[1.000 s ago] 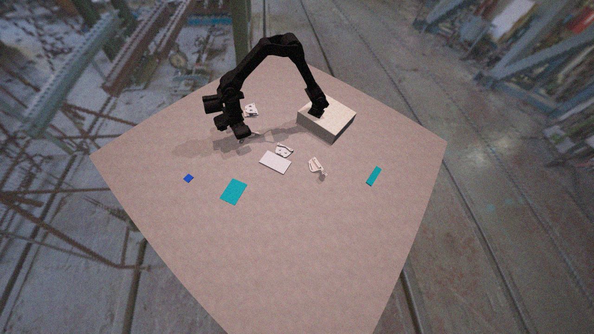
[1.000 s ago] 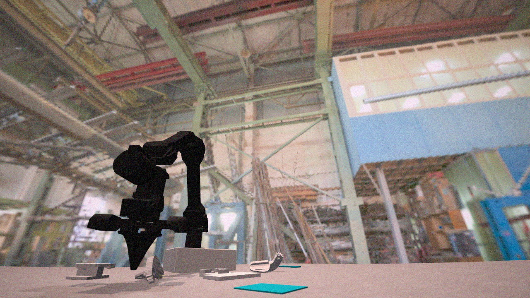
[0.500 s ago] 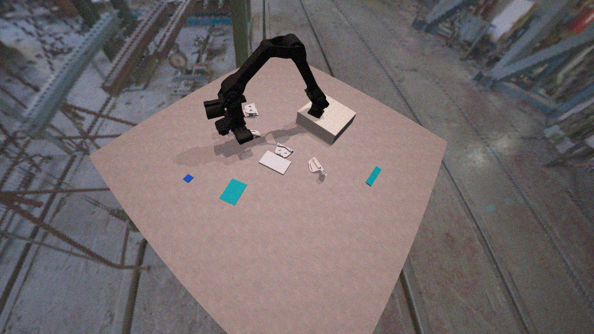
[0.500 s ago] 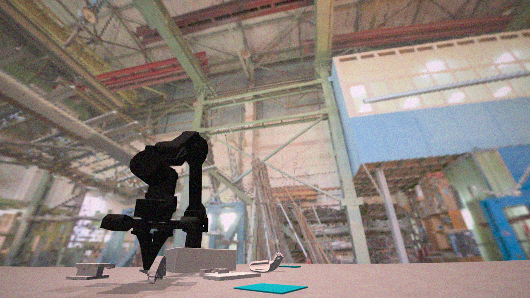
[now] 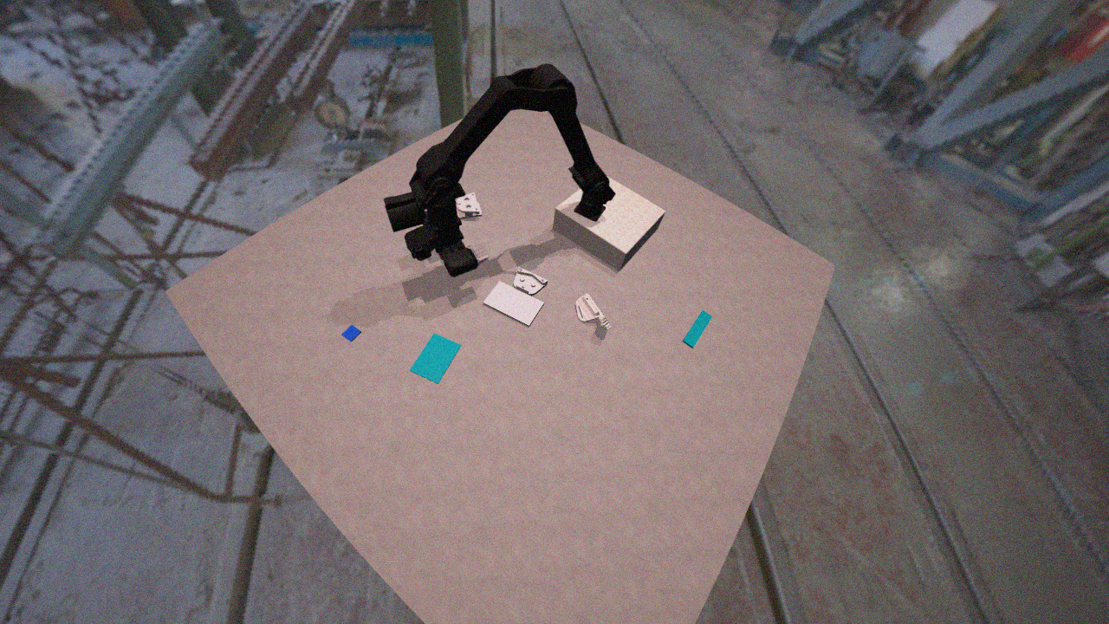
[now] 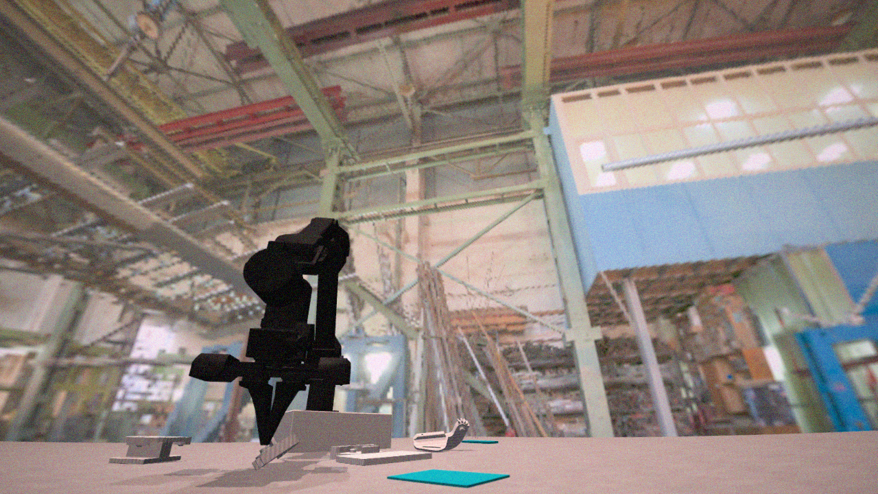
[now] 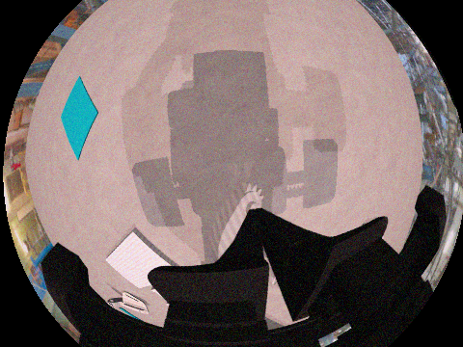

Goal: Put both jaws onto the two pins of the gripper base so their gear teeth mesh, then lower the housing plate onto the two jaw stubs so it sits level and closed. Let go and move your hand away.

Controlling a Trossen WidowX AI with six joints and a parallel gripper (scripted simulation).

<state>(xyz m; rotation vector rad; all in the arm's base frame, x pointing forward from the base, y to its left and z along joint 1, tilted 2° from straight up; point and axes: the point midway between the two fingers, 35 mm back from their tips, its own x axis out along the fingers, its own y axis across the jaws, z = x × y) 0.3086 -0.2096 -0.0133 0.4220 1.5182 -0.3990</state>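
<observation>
My claw (image 5: pixel 463 267) (image 6: pixel 265 438) (image 7: pixel 255 215) is shut right down, fingertips together, and I see nothing gripped between them. Right at the tips, here's the near toothed jaw (image 5: pixel 481 256) (image 6: pixel 279 450) (image 7: pixel 235 230), one of the two I need, tipped up at a slant; whether I'm touching it, I can't tell. Closed fingers down this low look like a nudge, perhaps to turn the piece for a better grip. I'd want it settled before I open around it; press on the slanted edge and it could skid.

My arm (image 5: pixel 509 94) (image 6: pixel 325 245) arches high from the pale block (image 5: pixel 624 217) (image 6: pixel 350 428), the claw pointing down.

Further out, the pinned part (image 5: pixel 529 282) (image 6: pixel 357 449), probably the base, sits just beside the white slab (image 5: pixel 513 303) (image 6: pixel 385 457) (image 7: pixel 137 260). The far jaw (image 5: pixel 591 308) (image 6: pixel 433 440) (image 7: pixel 134 303) lies apart, teeth raised. Over the other way stands the holed white piece (image 5: pixel 469 204) (image 6: pixel 147 451); that, or the slab, may be the housing plate. No jaw is on the pins yet.
</observation>
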